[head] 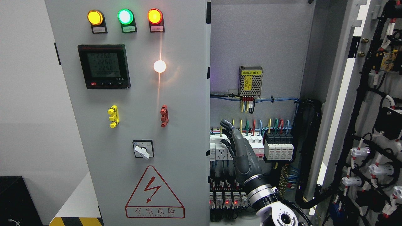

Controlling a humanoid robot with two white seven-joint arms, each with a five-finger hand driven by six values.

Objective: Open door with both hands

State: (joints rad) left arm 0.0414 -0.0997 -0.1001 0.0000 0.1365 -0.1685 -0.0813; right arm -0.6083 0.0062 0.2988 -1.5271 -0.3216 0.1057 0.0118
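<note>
Grey sheet steel makes up the electrical cabinet, and its left door [132, 125] stands closed and fills the middle of the view. High on that door glow a yellow lamp [95, 17], a green lamp [125, 16] and a red lamp [154, 16]; below them sits a digital meter [103, 66], then a yellow handle [113, 116] and a red handle [163, 115], a rotary switch [143, 149] and a red triangular warning sign [154, 194].

Right of the closed door the cabinet interior lies exposed. The right door [370, 113] is swung wide open at the far right, its inner face strung with black cables and white connectors.

The right hand [240, 147] rises from the lower edge, right of the closed door, in front of the row of circuit breakers [251, 144]. Its dark fingers [226, 124] are extended and loosely apart, holding nothing, the tips near the closed door's free edge; whether they touch it cannot be told. A power supply unit [250, 81] with a yellow label hangs above the hand.
</note>
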